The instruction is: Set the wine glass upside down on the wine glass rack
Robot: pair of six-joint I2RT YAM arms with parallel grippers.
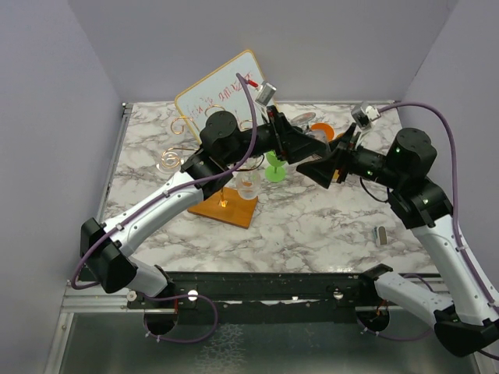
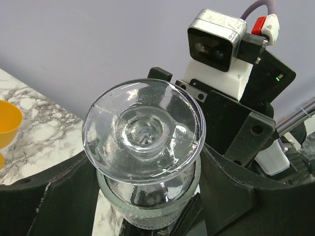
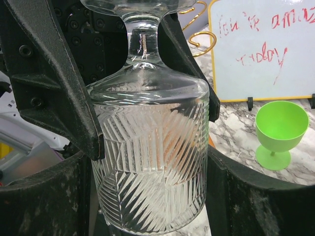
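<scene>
The wine glass (image 3: 150,162) is clear with cut diagonal lines and is held upside down in the air, with its foot (image 2: 142,128) up and its mouth down. My left gripper (image 2: 147,206) reaches in from the side below the foot and is shut on the shoulders of the bowl. My right gripper (image 3: 150,196) is shut on the lower bowl, its fingers touching both sides. The two grippers meet above the table's middle (image 1: 318,158), where the glass is hidden between them. The wine glass rack (image 1: 175,160) has gold curls and a brown base (image 1: 226,206). It stands to the left and is also in the right wrist view (image 3: 202,37).
A tilted whiteboard (image 1: 222,89) with red writing stands at the back. A green goblet (image 1: 275,170) stands near the rack base. An orange cup (image 1: 323,131) is behind the grippers. Another clear glass (image 1: 248,185) is at the rack base. A small grey object (image 1: 381,234) lies at the right.
</scene>
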